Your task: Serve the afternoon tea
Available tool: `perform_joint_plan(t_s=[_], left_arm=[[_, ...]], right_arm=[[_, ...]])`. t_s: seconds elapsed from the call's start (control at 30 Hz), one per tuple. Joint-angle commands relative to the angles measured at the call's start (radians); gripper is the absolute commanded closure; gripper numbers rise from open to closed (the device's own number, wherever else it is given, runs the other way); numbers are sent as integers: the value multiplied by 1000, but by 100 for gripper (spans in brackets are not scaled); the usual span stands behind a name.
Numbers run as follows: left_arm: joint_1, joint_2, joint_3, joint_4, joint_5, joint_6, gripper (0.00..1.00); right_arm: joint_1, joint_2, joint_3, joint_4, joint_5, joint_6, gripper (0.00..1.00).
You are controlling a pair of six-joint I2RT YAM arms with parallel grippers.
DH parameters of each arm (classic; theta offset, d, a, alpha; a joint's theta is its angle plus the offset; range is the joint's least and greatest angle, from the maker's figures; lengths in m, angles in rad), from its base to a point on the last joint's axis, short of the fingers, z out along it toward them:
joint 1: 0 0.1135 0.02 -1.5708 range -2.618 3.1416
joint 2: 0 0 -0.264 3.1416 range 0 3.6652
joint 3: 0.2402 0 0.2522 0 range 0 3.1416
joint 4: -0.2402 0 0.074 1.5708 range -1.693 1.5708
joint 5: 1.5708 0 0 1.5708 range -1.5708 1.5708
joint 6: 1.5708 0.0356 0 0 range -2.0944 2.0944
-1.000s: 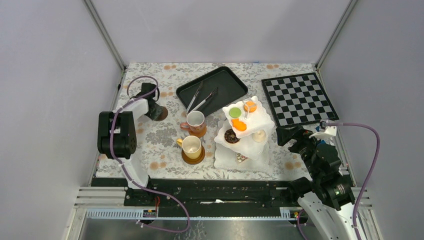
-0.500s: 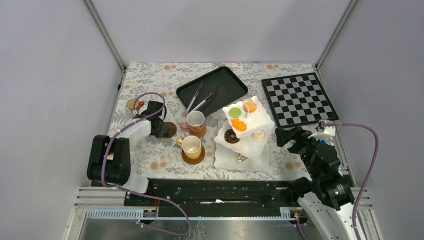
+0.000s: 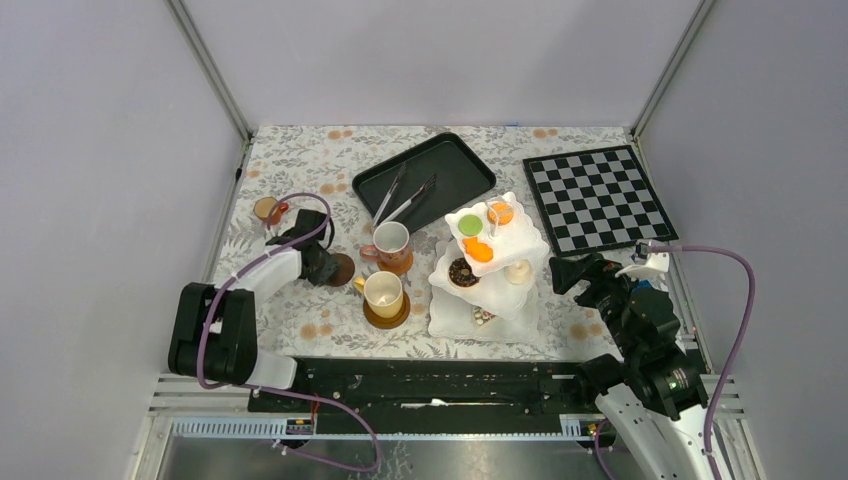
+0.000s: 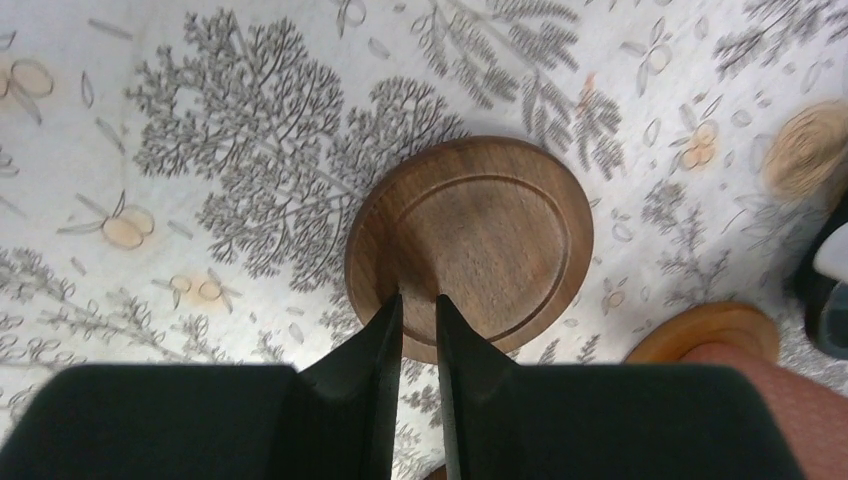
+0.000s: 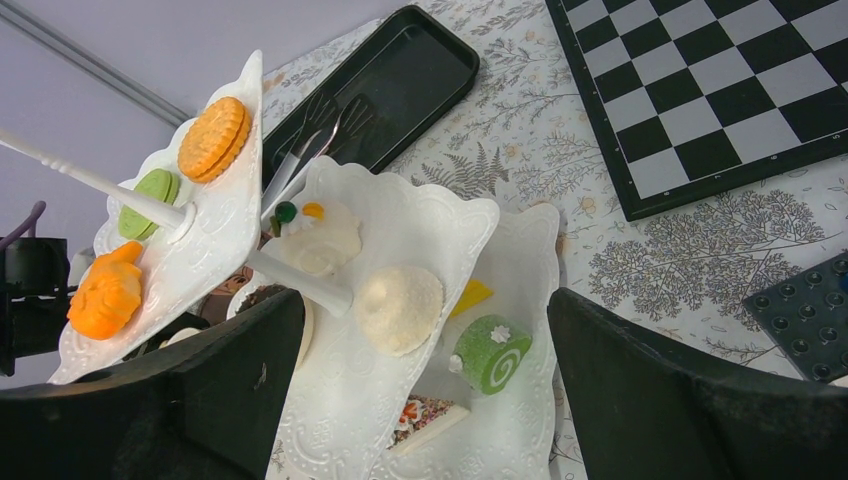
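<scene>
My left gripper (image 3: pixel 325 262) is shut on top of a dark brown saucer (image 3: pixel 341 268), left of the cups; the left wrist view shows its fingers (image 4: pixel 385 340) pressing on the saucer (image 4: pixel 485 235) low over the cloth. A brownish cup (image 3: pixel 391 240) and a yellow cup (image 3: pixel 383 292) each stand on a saucer. The white three-tier stand (image 3: pixel 524 240) holds toy cakes. My right gripper (image 3: pixel 572 272) is open and empty beside the stand's right side; in the right wrist view the gripper (image 5: pixel 425 300) faces a green roll cake (image 5: pixel 490 352) and a cream macaron (image 5: pixel 400 308).
A black tray (image 3: pixel 455 165) with silver tongs (image 3: pixel 405 197) lies at the back centre. A chessboard (image 3: pixel 596 197) lies at the back right. A small tan round piece (image 3: pixel 266 208) sits at the far left. A dark studded plate (image 5: pixel 800 310) lies near my right gripper.
My left gripper has slid the dark saucer toward the near side, next to the cups, uncovering the small tan piece. The right gripper has barely moved.
</scene>
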Motion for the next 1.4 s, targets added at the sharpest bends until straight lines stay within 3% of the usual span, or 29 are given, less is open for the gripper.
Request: perform_joint_plan(t_s=[0.0, 0.17, 0.3, 0.5, 0.67, 0.83, 0.97, 1.1, 1.37], left_arm=[[-18, -15, -30, -183, 1, 14, 79], [-18, -21, 6, -190, -37, 40, 75], [-18, -21, 159, -219, -46, 97, 68], [-9, -135, 337, -113, -167, 254, 15], [135, -151, 348, -8, -235, 198, 2], [401, -44, 330, 41, 85, -86, 1], [514, 138, 390, 1, 292, -251, 4], [532, 269, 469, 2, 303, -326, 5], [541, 383, 535, -33, 264, -461, 5]], right_arm=[[8, -9, -1, 29, -11, 0, 2], [8, -8, -9, 37, -12, 0, 2], [8, -1, -9, 39, -19, -2, 2], [8, -4, -19, 44, -18, -3, 2], [8, -10, -20, 45, -13, 1, 2], [8, -13, -17, 43, -17, 1, 2], [8, -14, -20, 44, -14, 0, 2], [7, -12, -21, 44, -5, -1, 2], [7, -13, -24, 43, 6, 2, 2]])
